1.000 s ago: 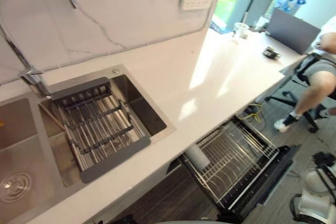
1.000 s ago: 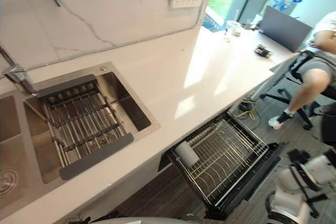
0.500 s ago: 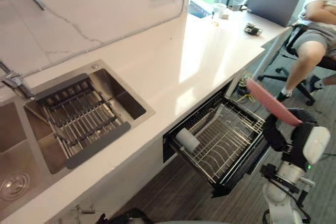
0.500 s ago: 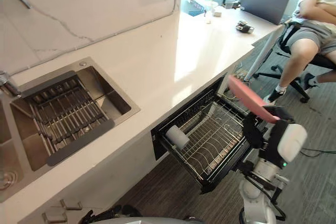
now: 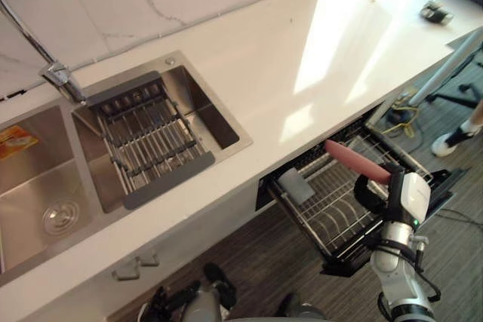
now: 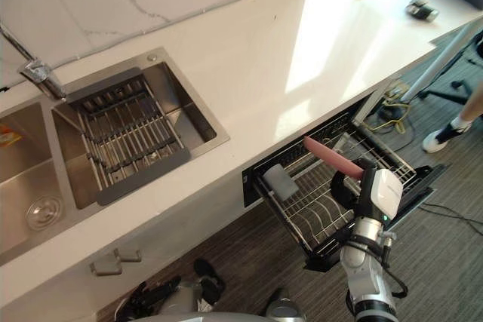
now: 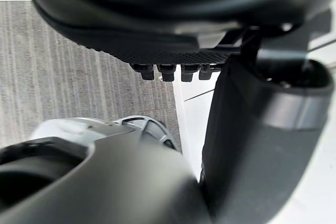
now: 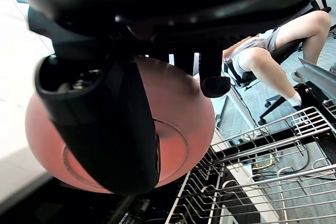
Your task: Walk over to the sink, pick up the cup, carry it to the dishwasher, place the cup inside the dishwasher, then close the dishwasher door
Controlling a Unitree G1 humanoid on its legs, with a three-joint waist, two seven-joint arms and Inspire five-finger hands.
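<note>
My right hand (image 5: 379,191) is shut on a salmon-pink plate (image 5: 355,162), held edge-on and tilted over the right part of the pulled-out dishwasher rack (image 5: 337,213). In the right wrist view the thumb (image 8: 113,129) lies across the plate's underside (image 8: 181,124), with fingers curled over its rim and the rack wires (image 8: 247,182) just below. A pale cup (image 6: 280,182) lies on its side at the rack's left end, apart from the hand. My left hand (image 7: 173,24) hangs low above grey floor.
The dishwasher door (image 5: 444,180) is folded down under the rack. The steel sink (image 5: 226,122) holds a drain rack (image 5: 151,145) beside the faucet (image 5: 60,81). A person's shoe (image 5: 453,139) and desk legs stand on the floor at right.
The camera has tilted downward and the whole picture shifted. My right hand has lowered the pink plate from high above the rack to just over its right part.
</note>
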